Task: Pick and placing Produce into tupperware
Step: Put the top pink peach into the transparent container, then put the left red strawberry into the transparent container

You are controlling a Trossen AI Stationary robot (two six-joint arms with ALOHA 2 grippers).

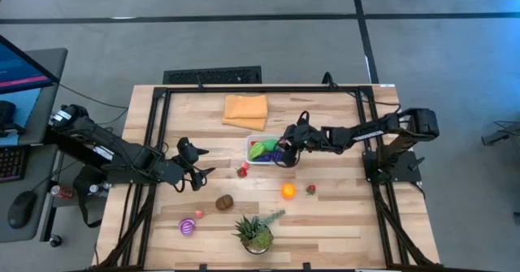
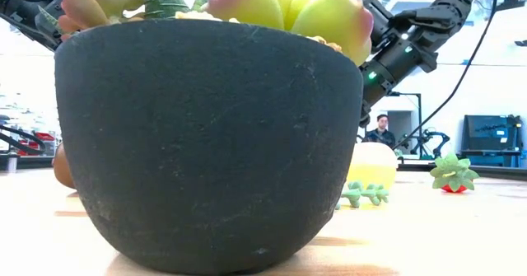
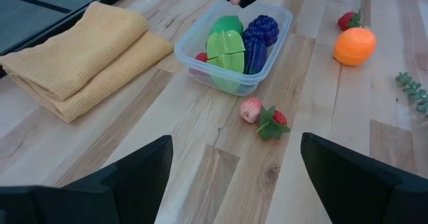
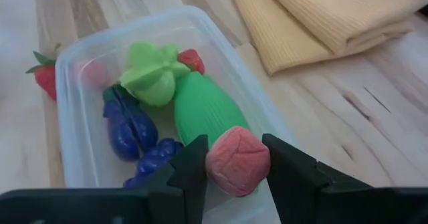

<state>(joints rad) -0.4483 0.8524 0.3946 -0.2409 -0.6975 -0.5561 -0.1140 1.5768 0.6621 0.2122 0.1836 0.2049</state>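
Pink and round, a small toy fruit [image 4: 237, 160] sits pinched between the right gripper [image 4: 234, 165] fingers directly above the clear plastic rectangular tub [image 1: 251, 145], which already holds green and purple produce [image 3: 237, 42]. A folded orange cloth [image 1: 244, 110] lies just beside the tub. The left gripper [image 1: 200, 164] hovers spread wide over bare wood, well apart. A dark round pot with spiky green plant [image 2: 206, 136] blocks most of the low view. An orange toy fruit [image 1: 288, 191] lies near it.
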